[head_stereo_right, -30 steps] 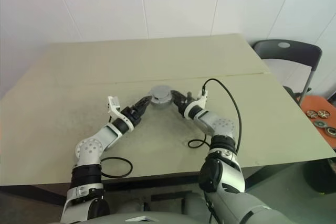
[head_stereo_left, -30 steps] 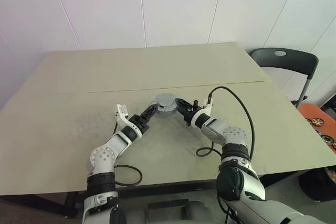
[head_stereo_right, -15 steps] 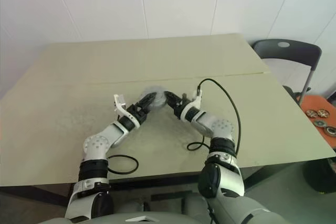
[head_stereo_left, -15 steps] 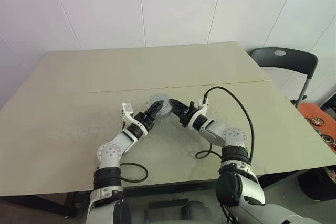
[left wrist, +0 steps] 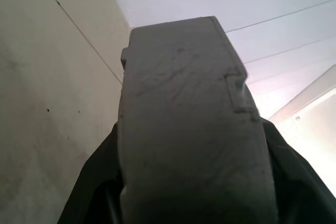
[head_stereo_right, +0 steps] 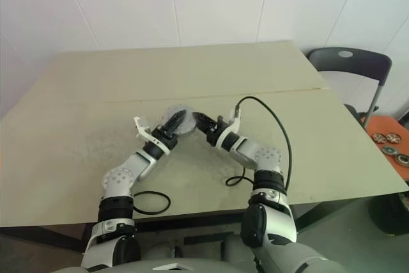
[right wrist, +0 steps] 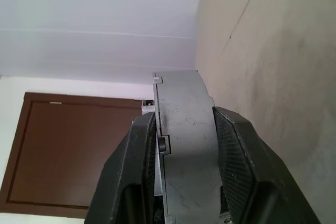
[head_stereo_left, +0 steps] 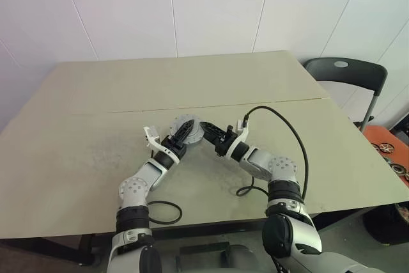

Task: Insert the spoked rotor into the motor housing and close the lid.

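The lid [head_stereo_left: 178, 123] and the motor housing [right wrist: 186, 145] make one thick round grey disc, held up roughly flat a little above the table's middle. My left gripper [head_stereo_left: 186, 128] is shut on its rim from the left. My right gripper [head_stereo_left: 206, 127] is shut on its rim from the right. In the left wrist view the grey rim [left wrist: 184, 119] stands between that gripper's black fingers [left wrist: 89, 192]. The right wrist view has a seam and a notch running along the rim. The spoked rotor is hidden.
The beige table [head_stereo_left: 96, 151] has a seam running across it behind the grippers. A black cable [head_stereo_left: 281, 119] arcs up from my right arm. A black chair [head_stereo_left: 348, 71] stands off the table's right side, with an orange tray of small wheels [head_stereo_left: 390, 151] beyond it.
The grey disc has moved left and tipped only a little. My left gripper has closed onto its rim, and the right has kept its grip and shifted left.
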